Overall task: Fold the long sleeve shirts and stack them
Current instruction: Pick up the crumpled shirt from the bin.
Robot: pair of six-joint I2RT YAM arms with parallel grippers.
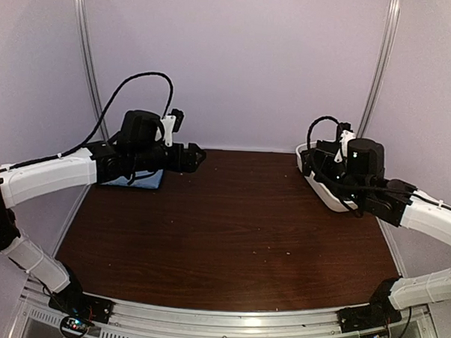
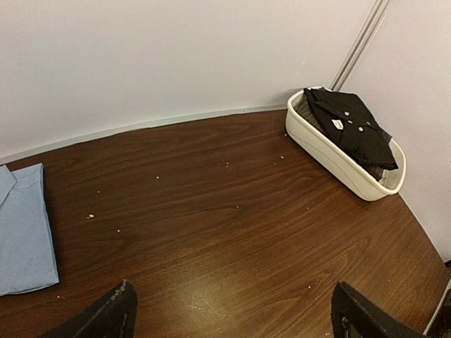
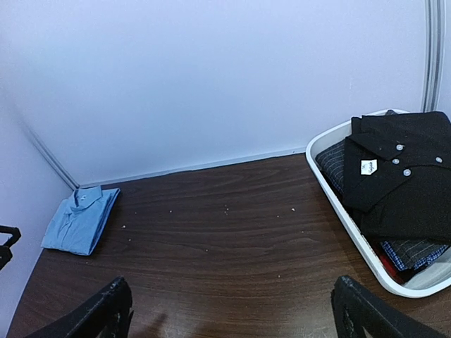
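A plain black collared cloth shirt with small pale buttons (image 3: pixel 402 176) lies folded on top of darker checked shirts (image 3: pixel 412 252) inside a white oval plastic tub (image 3: pixel 332 186) at the right edge of the right wrist view. A folded light blue collared shirt (image 3: pixel 79 220) rests flat on the dark brown wooden bench (image 3: pixel 225 239) at the back left, well apart from the tub. The left tool (image 2: pixel 232 320) and the right tool (image 3: pixel 229 313) hover above the bench, fingers spread wide apart, holding nothing.
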